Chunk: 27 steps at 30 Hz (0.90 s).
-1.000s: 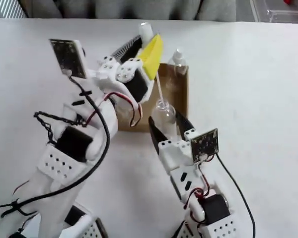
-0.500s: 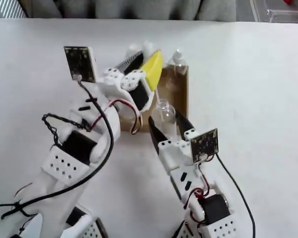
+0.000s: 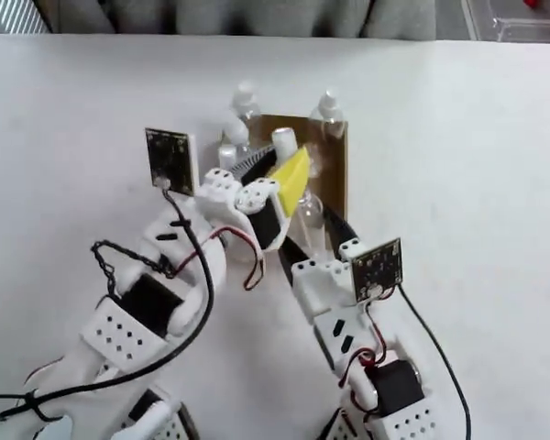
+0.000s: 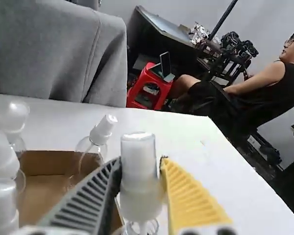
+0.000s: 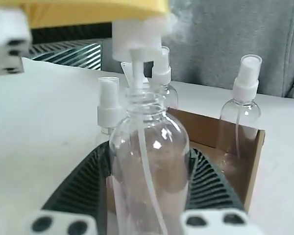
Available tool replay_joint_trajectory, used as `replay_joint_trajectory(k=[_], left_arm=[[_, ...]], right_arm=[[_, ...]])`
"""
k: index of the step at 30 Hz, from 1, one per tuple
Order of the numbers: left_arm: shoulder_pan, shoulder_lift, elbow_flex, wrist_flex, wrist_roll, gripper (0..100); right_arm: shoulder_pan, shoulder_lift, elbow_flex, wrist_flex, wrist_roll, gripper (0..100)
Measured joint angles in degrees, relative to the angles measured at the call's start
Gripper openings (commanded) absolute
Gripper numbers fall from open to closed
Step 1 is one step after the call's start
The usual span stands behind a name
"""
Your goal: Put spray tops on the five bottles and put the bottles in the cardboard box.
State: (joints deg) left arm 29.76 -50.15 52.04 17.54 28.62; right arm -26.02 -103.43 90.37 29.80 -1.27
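My right gripper (image 3: 310,226) (image 5: 149,169) is shut on a clear bottle (image 3: 309,213) (image 5: 149,156), held upright at the near edge of the cardboard box (image 3: 334,160) (image 5: 252,142). My left gripper (image 3: 281,158) (image 4: 139,169), with one grey and one yellow finger, is shut on a white spray top (image 3: 284,143) (image 4: 138,171). This spray top (image 5: 137,36) sits just above the bottle's neck, and its thin tube hangs down inside the bottle. A capped bottle (image 3: 328,106) (image 5: 242,110) stands at the box's far corner.
More capped bottles (image 3: 246,97) (image 3: 229,137) (image 5: 108,110) stand inside the box, along its left side. The two arms are close together over the box. Open table lies to the right and far left.
My left arm has come down and nearer with the spray top, sliding its tube deeper into the held bottle. The capped bottles behind it have come into sight. The right arm stayed still.
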Motion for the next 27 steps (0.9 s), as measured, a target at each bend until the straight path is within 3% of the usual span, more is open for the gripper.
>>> replay_joint_trajectory(k=[4, 12, 27], left_arm=[[0.09, -0.09, 0.97, 0.00, 0.00, 4], [0.09, -0.09, 4.31, -0.09, 0.18, 32], [0.26, -4.66, 5.89, 0.00, 0.53, 32]], right_arm=[[0.00, 0.00, 0.00, 0.00, 0.00, 1.5], [0.35, 0.44, 0.09, 0.00, 0.00, 1.5], [0.18, 0.44, 0.97, 0.00, -0.09, 1.5]])
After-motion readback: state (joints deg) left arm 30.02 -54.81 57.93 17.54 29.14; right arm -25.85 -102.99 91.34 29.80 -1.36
